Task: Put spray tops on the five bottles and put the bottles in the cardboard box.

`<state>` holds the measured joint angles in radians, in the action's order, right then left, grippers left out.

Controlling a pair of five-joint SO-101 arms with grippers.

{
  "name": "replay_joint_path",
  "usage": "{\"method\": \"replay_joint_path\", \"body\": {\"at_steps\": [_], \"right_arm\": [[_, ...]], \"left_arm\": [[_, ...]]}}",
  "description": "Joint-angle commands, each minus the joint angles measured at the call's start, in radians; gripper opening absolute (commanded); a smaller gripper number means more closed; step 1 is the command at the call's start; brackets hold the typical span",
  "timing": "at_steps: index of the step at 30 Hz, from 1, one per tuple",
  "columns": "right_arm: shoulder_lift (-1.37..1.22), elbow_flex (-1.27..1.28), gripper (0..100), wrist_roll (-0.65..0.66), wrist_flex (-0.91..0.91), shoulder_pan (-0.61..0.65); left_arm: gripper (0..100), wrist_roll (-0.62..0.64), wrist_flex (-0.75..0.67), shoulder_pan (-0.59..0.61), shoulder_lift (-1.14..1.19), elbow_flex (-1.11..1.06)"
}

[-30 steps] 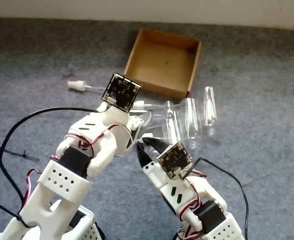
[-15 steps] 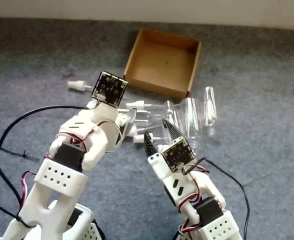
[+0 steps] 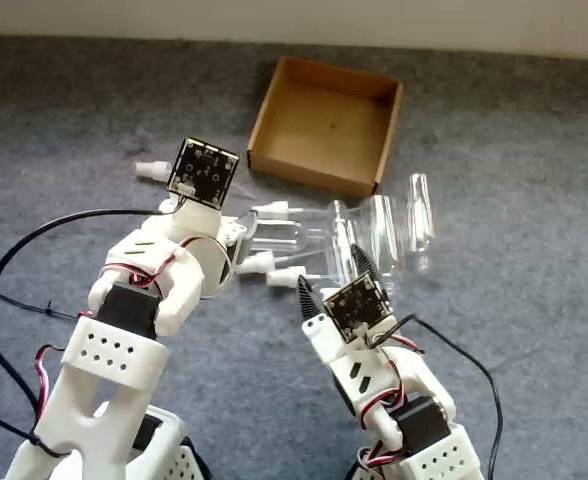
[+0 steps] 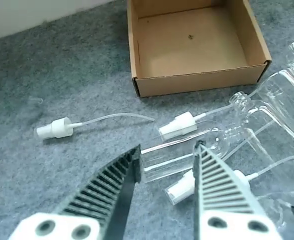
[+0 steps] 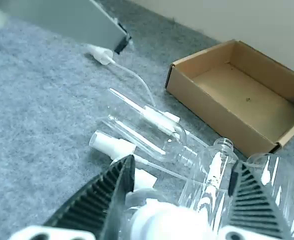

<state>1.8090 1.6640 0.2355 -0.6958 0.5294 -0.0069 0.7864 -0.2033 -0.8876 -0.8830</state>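
Observation:
Several clear bottles (image 3: 379,235) lie on the grey carpet in front of the open cardboard box (image 3: 314,175). White spray tops (image 3: 256,263) lie loose beside them, and one more spray top (image 3: 154,170) lies apart at the left. My left gripper (image 3: 237,236) hangs open over a lying bottle (image 4: 172,155), with a spray top (image 4: 177,125) just beyond it. My right gripper (image 3: 332,280) is open, low at the bottles' near side. An open-necked bottle (image 5: 222,147) lies between its fingertips (image 5: 239,172), and a spray top (image 5: 109,143) lies beside them.
The cardboard box (image 4: 197,82) holds nothing and stands at the back, its near wall (image 5: 207,107) close behind the bottles. Black cables (image 3: 34,250) and a cable tie (image 3: 34,310) lie at the left. Bare carpet spreads to the right and left of the cluster.
The left arm has swung left and drawn back from the bottles. The right gripper has moved forward to the bottles, and its fingers have spread wider.

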Motion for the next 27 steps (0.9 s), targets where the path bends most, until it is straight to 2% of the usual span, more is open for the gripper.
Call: {"method": "replay_joint_path", "body": {"at_steps": [1,10,17,19,22,27], "right_arm": [[-0.013,0.012,27.6,0.011,-0.002,-0.012],[-0.015,0.039,28.3,0.035,-0.002,-0.001],[-0.039,-0.053,30.4,0.035,-0.147,-0.004],[-0.114,-0.14,30.4,0.029,-0.2,-0.005],[-0.32,-0.237,30.4,-0.002,-0.189,-0.005],[-0.595,-0.314,30.6,0.003,0.01,-0.004]], "left_arm": [[17,-0.002,0.0,0.016,-0.005,0.008],[17,-0.002,0.002,0.013,-0.005,0.008],[17,-0.002,0.003,0.013,-0.004,0.008],[17,-0.002,0.003,0.013,-0.004,0.008],[17,0.0,0.003,0.012,-0.004,0.008],[17,0.0,0.015,0.018,-0.008,0.007]]}}
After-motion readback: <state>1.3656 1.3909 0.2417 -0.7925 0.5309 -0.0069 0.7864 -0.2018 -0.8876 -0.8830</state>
